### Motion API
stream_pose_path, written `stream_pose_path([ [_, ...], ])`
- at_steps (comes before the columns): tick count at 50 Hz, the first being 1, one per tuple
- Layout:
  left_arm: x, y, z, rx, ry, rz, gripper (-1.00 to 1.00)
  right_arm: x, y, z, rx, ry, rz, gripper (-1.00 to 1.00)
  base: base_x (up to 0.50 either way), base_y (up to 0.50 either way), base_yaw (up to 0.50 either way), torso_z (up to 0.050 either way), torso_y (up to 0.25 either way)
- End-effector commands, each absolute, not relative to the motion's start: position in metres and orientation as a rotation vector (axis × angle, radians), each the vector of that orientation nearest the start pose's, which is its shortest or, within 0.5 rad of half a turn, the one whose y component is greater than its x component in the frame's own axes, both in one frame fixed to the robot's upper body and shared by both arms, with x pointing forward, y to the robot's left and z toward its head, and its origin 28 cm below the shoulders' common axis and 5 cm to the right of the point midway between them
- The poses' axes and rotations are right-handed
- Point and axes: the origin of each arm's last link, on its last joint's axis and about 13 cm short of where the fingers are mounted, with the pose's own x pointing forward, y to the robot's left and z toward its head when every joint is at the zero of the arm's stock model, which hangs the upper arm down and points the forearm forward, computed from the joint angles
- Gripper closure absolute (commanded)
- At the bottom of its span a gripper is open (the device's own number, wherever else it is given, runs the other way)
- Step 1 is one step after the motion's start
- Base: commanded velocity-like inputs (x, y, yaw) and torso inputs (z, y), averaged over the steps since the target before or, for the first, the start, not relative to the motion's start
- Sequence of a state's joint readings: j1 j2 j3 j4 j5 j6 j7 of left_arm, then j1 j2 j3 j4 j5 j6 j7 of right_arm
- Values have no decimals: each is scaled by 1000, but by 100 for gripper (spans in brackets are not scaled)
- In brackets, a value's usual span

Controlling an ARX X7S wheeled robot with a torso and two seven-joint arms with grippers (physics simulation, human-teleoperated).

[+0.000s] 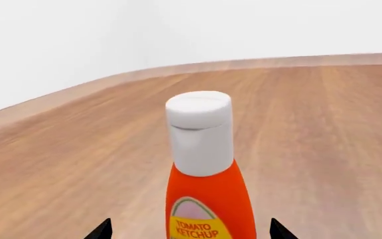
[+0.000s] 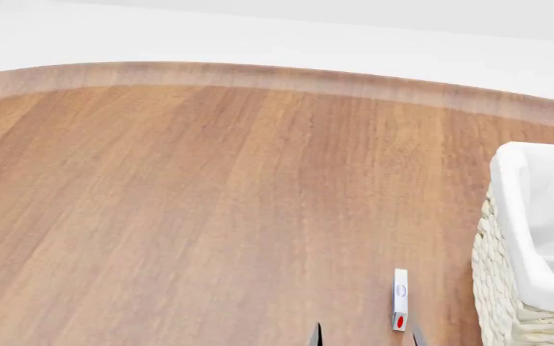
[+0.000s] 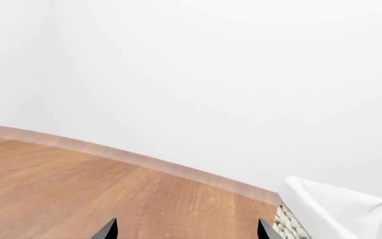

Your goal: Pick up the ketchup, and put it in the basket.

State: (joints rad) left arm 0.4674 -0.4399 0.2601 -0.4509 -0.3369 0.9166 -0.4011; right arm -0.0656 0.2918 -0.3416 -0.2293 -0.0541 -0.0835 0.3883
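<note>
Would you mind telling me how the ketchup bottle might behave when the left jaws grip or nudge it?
The ketchup stands tall and narrow, so a sideways nudge would probably tip it. Its glossy orange plastic body looks squeezable and possibly slippery. Its rounded shape suggests it would roll if toppled on the wooden table.

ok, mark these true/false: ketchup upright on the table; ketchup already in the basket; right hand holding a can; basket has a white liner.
1. The ketchup stands upright on the table. True.
2. The ketchup is already in the basket. False: it is on the table, between the open left hand fingertips.
3. The right hand holds a can. False: it is open and empty.
4. The basket has a white cloth liner. True.
</note>
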Motion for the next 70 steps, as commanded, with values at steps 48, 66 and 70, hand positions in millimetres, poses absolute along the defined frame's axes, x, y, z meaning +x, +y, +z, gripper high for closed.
stream_pose_path([
  [48,87,300,-100,44,-9,262,-100,187,-89,43,-231,-261,14,-100,0,0,0,0,0],
  [66,93,298,-102,41,-1,269,100,188,-88,42,-230,-258,19,-100,0,0,0,0,0],
  [70,95,299,-100,37,-16,283,100,188,-88,42,-228,-257,20,-100,0,0,0,0,0],
])
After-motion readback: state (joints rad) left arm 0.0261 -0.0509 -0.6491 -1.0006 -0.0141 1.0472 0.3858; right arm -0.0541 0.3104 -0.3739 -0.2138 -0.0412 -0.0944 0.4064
